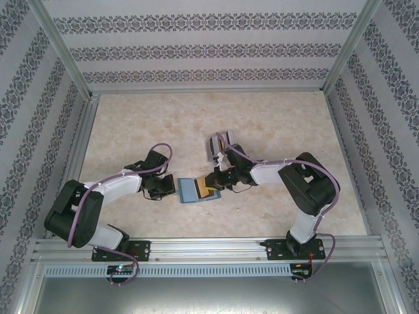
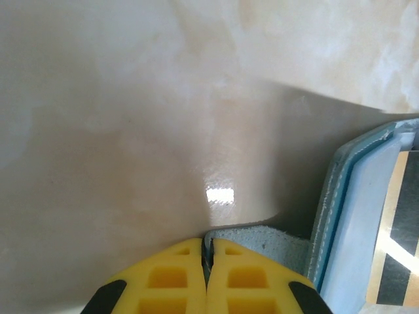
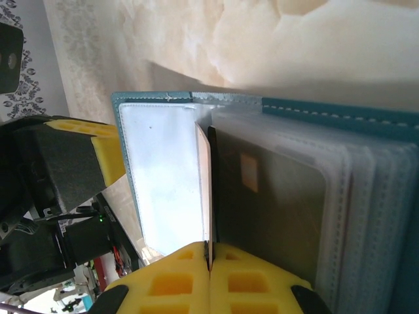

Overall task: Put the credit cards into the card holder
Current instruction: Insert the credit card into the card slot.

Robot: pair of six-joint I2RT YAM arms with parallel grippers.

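The card holder (image 1: 190, 191) lies open with a dark credit card (image 3: 272, 209) sleeved inside; the left gripper (image 2: 208, 252) clamps its cover (image 2: 262, 243), the right gripper (image 3: 209, 252) a tan-and-black credit card.

Top view's evenly lit, kinda soft and low-res, only faint shadows on the table (image 1: 275, 118). Left wrist cam: 1 small white glare spot, a big dim shadow, and the left end effector (image 2: 206, 245) soft up close. Right wrist cam's blown out on the card holder (image 3: 163, 183) sleeve.
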